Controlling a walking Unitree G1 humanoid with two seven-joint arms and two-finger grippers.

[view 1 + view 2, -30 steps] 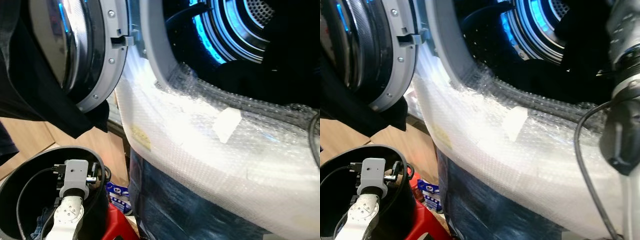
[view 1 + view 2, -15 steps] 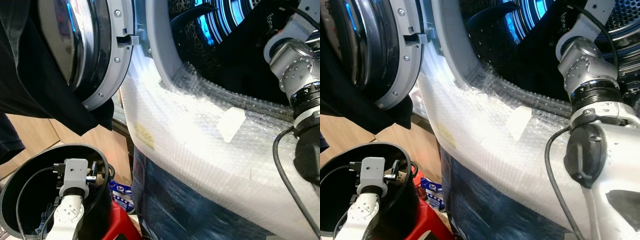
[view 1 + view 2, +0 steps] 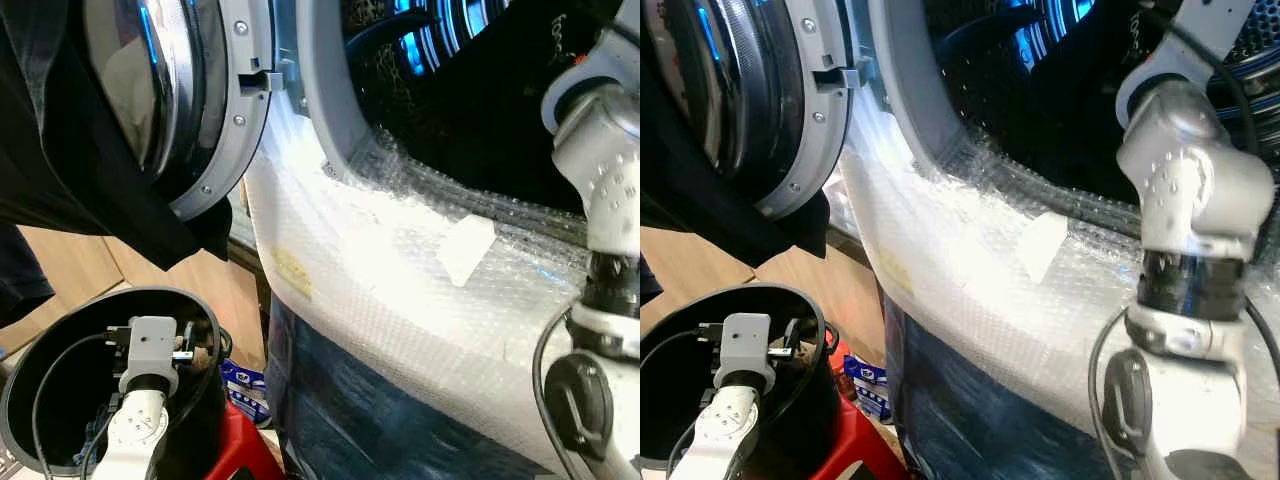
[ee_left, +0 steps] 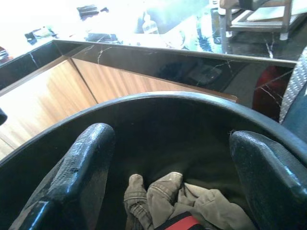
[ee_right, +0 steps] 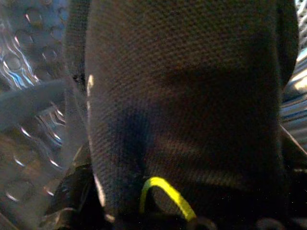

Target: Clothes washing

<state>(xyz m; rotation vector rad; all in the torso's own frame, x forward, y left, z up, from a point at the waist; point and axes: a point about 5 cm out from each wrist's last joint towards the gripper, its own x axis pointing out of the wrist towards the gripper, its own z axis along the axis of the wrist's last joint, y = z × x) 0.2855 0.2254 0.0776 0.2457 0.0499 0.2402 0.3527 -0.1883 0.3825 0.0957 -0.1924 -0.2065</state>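
Note:
The washing machine's drum (image 3: 440, 30) stands open, its door (image 3: 215, 110) swung to the left. My right arm (image 3: 1185, 190) reaches up into the opening. A dark mesh garment (image 5: 192, 96) with a yellow-green loop hangs over that wrist's camera and hides the fingers. The same garment (image 3: 520, 90) shows white lettering inside the drum mouth. My left gripper (image 4: 172, 158) is open inside the black laundry basket (image 3: 60, 330), just above crumpled beige clothes (image 4: 177, 196), touching nothing.
Bubble wrap (image 3: 380, 270) covers the machine's front below the opening. A dark cloth (image 3: 60, 170) hangs over the door. A red object (image 3: 240, 450) and a blue packet (image 3: 240, 380) are beside the basket.
My right arm has come into view and pushed down and deeper into the drum with the dark garment. The left arm has stayed in the basket. The camera shifted slightly.

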